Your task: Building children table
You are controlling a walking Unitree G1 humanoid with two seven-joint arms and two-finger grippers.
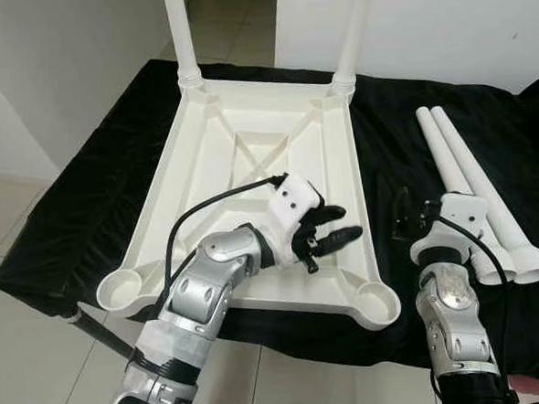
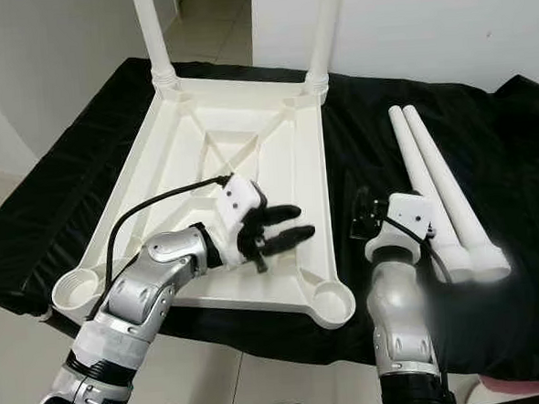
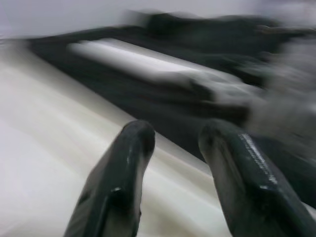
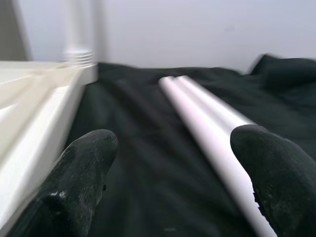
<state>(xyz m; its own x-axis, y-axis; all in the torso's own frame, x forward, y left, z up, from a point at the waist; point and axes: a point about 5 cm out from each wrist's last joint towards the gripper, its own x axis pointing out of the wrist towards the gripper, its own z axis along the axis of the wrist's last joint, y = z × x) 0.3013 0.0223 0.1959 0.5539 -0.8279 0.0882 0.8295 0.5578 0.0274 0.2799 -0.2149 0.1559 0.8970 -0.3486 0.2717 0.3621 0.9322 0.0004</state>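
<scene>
2 white legs [image 1: 474, 180] lie side by side on the black cloth [image 1: 87, 204], just beside my right gripper [image 1: 404, 214], whose fingers stand wide apart and hold nothing between the upturned tabletop [image 1: 221, 159] and those loose legs. My left gripper [image 1: 331, 233] hovers over the tabletop's near right part, fingers narrowly parted and holding nothing. 2 more legs [image 1: 180, 33] stand upright in the tabletop's far corner sockets; both near sockets [image 1: 126, 289] are unfilled.

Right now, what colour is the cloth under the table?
Black; the cloth shows best in the left eye view.
</scene>
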